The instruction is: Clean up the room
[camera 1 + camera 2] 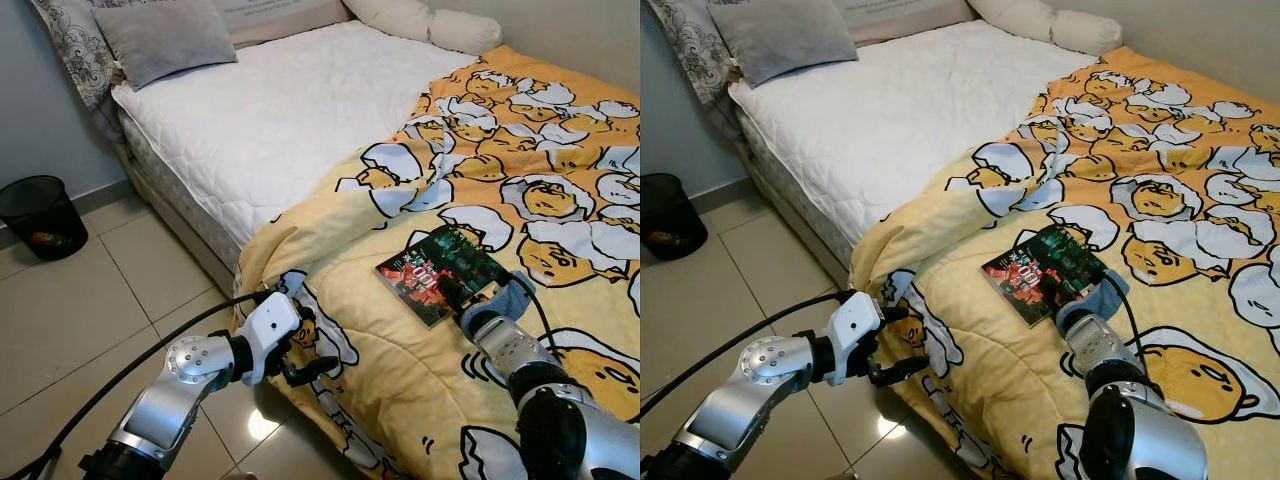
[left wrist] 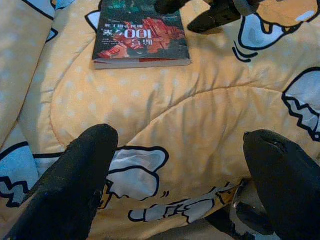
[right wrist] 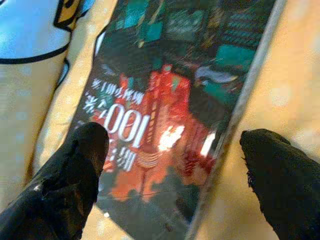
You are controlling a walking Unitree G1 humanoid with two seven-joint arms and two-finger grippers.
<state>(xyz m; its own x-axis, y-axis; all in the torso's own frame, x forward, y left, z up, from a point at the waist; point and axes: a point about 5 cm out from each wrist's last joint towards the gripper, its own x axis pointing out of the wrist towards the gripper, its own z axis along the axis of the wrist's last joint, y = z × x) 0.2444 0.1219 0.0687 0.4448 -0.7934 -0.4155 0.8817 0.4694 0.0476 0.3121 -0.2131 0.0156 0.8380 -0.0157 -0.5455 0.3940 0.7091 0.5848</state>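
the right gripper (image 3: pixel 170 165) hung just over the book (image 1: pixel 441 273) on the yellow quilt (image 1: pixel 400 360), jaws apart; the left gripper (image 2: pixel 182 175), jaws also apart, hovered by the bed's (image 1: pixel 270 120) corner.

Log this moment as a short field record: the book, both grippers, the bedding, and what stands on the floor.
book: dark cover with red print, lying flat on the yellow blanket
right gripper: open, one finger over the book's cover, the other over the blanket beside its edge
left gripper: open, at the blanket's hanging corner, off the book
mattress: white, uncovered at the head end
pillow: grey, at the head of the bed
bin: black, on the tiled floor beside the bed
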